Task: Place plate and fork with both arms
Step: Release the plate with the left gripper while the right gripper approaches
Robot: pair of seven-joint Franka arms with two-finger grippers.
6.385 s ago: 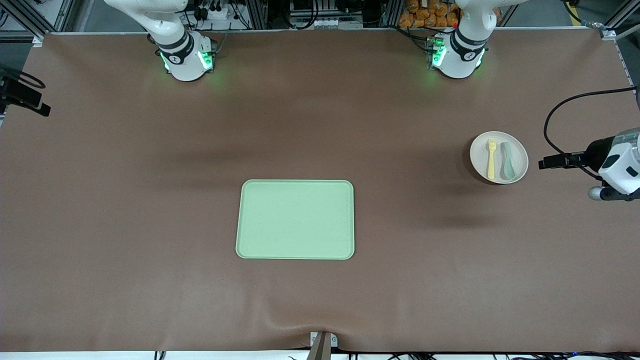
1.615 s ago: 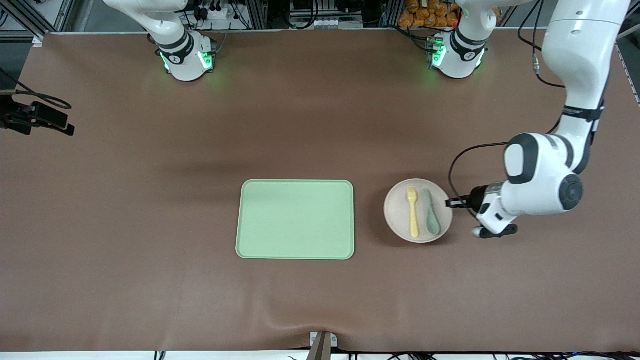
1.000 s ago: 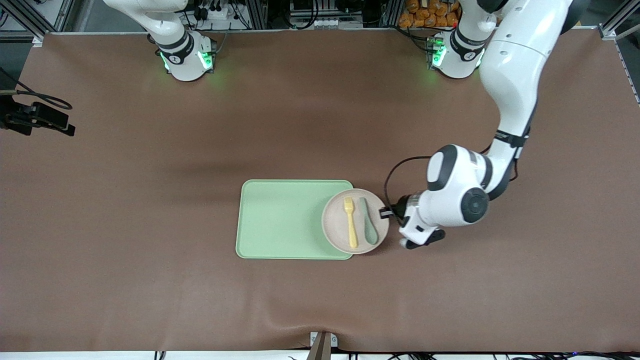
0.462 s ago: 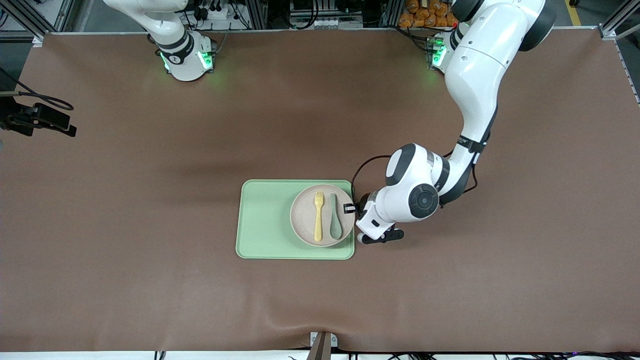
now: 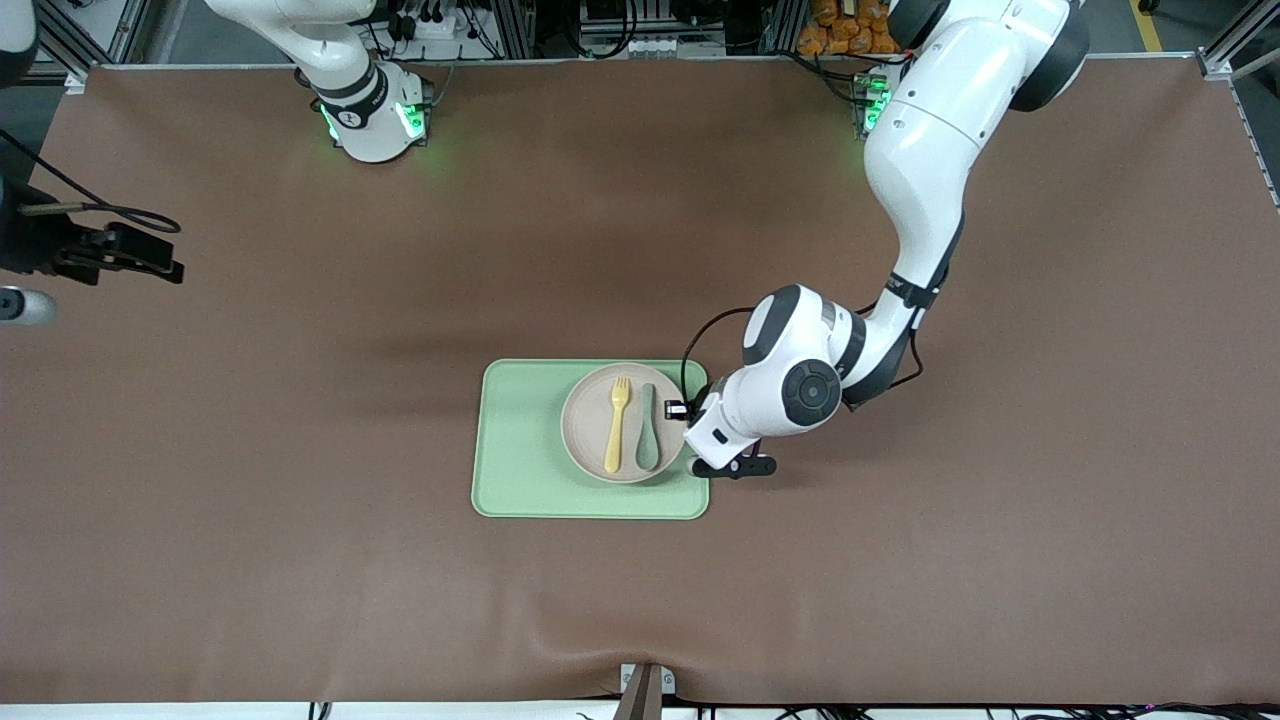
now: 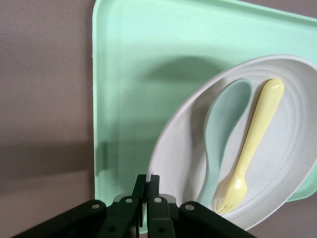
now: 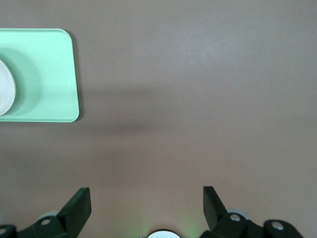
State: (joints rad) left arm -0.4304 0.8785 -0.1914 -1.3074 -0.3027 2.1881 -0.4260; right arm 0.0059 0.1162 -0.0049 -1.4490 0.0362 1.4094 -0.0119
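My left gripper (image 5: 684, 409) pinches the small round cream plate (image 5: 590, 445) over the tray; the pale yellow plastic fork (image 5: 616, 424) lies flat on it.

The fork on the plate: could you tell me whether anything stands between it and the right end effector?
Nothing visible does. The fork lies on the plate beside a spoon, over the tray. The right end effector hangs open over bare table toward the right arm's end. The left end effector grips the plate's rim.
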